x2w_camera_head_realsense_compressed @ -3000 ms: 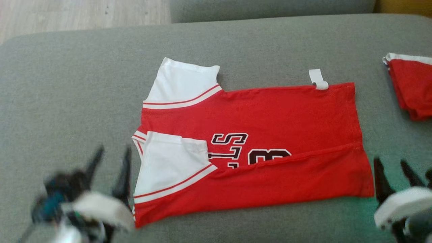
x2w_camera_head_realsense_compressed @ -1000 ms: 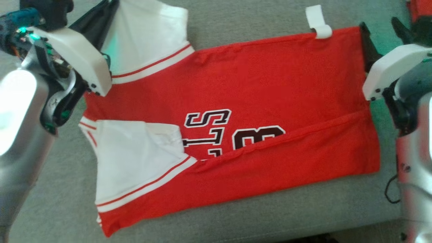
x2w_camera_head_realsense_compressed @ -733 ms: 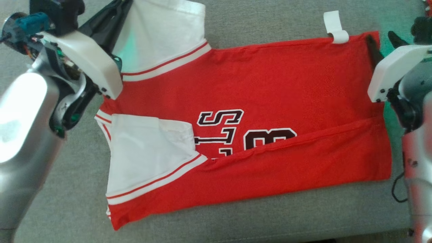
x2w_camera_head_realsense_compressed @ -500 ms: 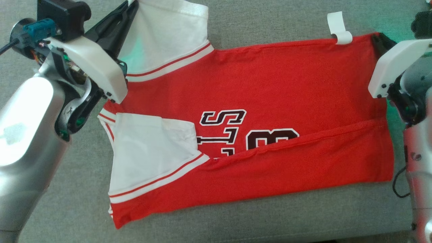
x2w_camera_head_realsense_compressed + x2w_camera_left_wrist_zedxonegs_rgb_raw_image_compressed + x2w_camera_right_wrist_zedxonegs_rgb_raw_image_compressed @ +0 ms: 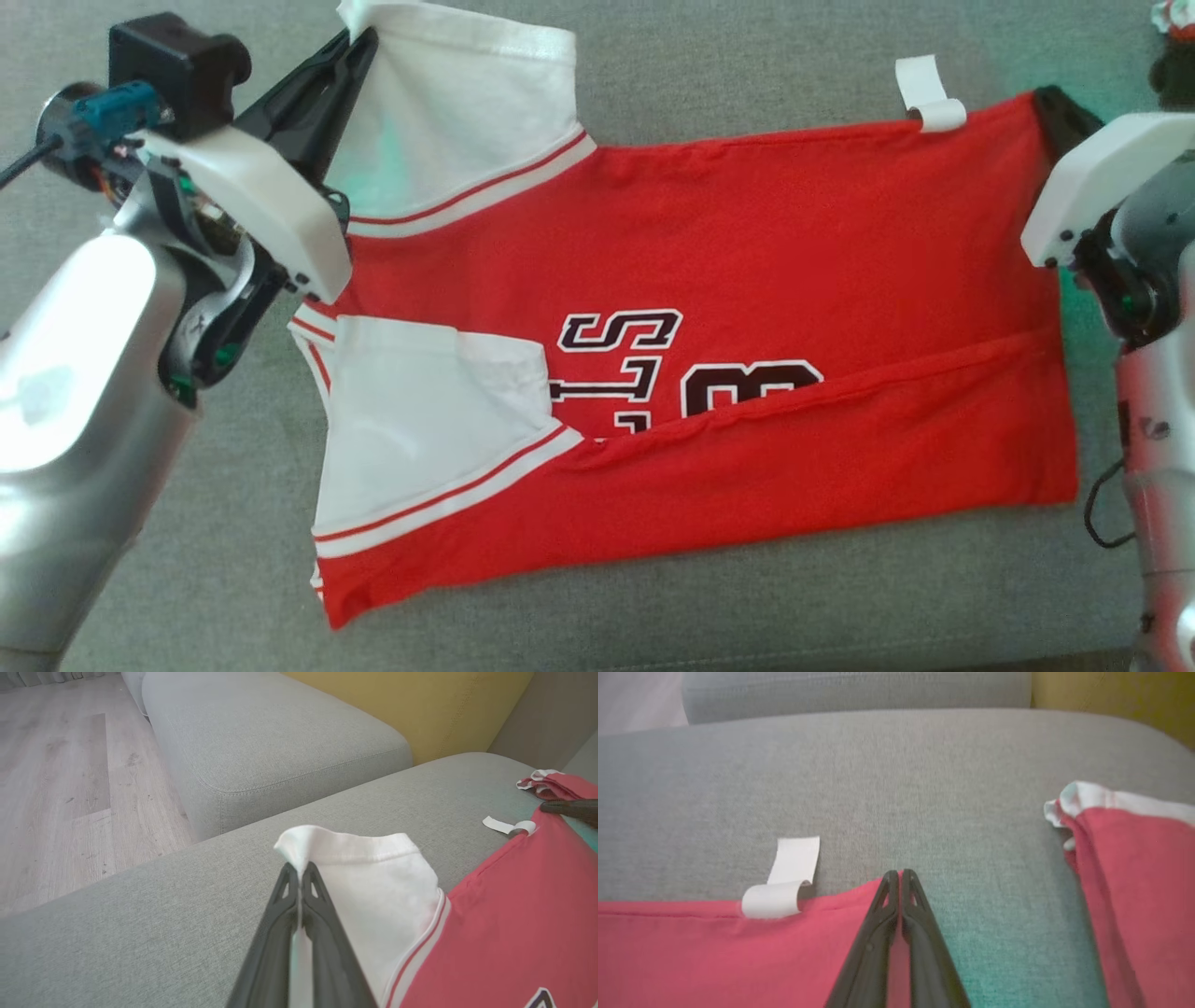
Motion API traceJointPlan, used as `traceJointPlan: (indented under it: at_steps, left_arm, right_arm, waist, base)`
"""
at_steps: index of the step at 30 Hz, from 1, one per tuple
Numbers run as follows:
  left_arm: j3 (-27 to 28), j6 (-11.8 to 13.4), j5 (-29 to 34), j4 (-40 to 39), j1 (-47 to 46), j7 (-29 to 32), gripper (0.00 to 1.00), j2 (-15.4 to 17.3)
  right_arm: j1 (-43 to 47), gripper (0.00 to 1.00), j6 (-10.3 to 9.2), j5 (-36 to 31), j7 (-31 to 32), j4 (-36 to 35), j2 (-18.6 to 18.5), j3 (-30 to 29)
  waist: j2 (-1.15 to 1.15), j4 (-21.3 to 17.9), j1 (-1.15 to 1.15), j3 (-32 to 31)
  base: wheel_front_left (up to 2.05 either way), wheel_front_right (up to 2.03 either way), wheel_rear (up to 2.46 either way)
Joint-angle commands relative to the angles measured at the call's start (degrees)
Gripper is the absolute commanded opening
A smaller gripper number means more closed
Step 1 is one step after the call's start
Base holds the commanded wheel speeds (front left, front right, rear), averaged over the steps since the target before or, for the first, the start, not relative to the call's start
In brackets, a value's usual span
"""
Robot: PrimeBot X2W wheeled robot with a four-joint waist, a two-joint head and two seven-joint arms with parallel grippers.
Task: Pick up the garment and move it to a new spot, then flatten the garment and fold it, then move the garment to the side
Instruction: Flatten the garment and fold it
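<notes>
Red sports jersey with white sleeves and dark lettering lies spread on the grey fabric sofa cushion. Its sleeves point to the robot's left and its hem to the right, and the near long edge is already folded up over the lettering.

And there it goes: the right gripper, whose fingers stood apart at the far hem corner a second ago, has snapped shut. The two dark fingers now pinch that red corner, just beside the curled white label tab.

On the other side the left gripper closed just before that. Its fingers are pressed together on the outer corner of the far white sleeve, and the cloth peaks up just past the tips.

So both far corners are now held, and the body of the jersey is flat on the cushion. To me that looks like the grasp for the second lengthwise fold, bringing the far edge over towards the robot. The arms would need to rise and travel together or the edge will skew, and the shallow pinch at the hem could slip.

A bunched second red-and-white garment sits off to the right, apart from this one.
</notes>
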Motion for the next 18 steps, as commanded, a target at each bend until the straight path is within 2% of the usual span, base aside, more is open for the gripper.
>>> traceJointPlan:
  at_steps: [1,9,13,18]
  left_arm:
    - [2.38,0.53,-0.35,-1.89,-1.34,-0.71,0.0,2.12]
    - [2.98,1.72,-0.79,-6.05,3.75,-3.95,0.0,3.31]
    - [3.45,3.69,-1.26,-10.81,9.13,-5.24,0.0,4.78]
    - [4.39,7.01,-1.73,-16.95,16.75,-7.52,0.0,6.45]
  right_arm:
    - [-1.15,0.0,-0.04,0.42,-0.99,-2.73,-0.5,0.71]
    - [5.09,0.0,-0.04,1.4,-4.04,-8.59,-1.79,3.04]
    - [9.72,0.0,-0.04,1.17,-4.43,-10.97,-2.42,2.7]
    - [15.0,0.0,-0.04,1.06,-4.64,-14.36,-1.53,1.11]
  waist:
    - [0.0,-0.01,0.0,-0.6]
    - [0.0,-0.14,0.0,-5.32]
    - [0.0,0.17,0.0,-7.73]
    - [0.0,0.67,0.0,-10.56]
  base:
    - [0.0,0.0,0.0]
    - [0.0,0.0,0.0]
    - [0.0,0.0,0.0]
    - [0.0,0.0,0.0]
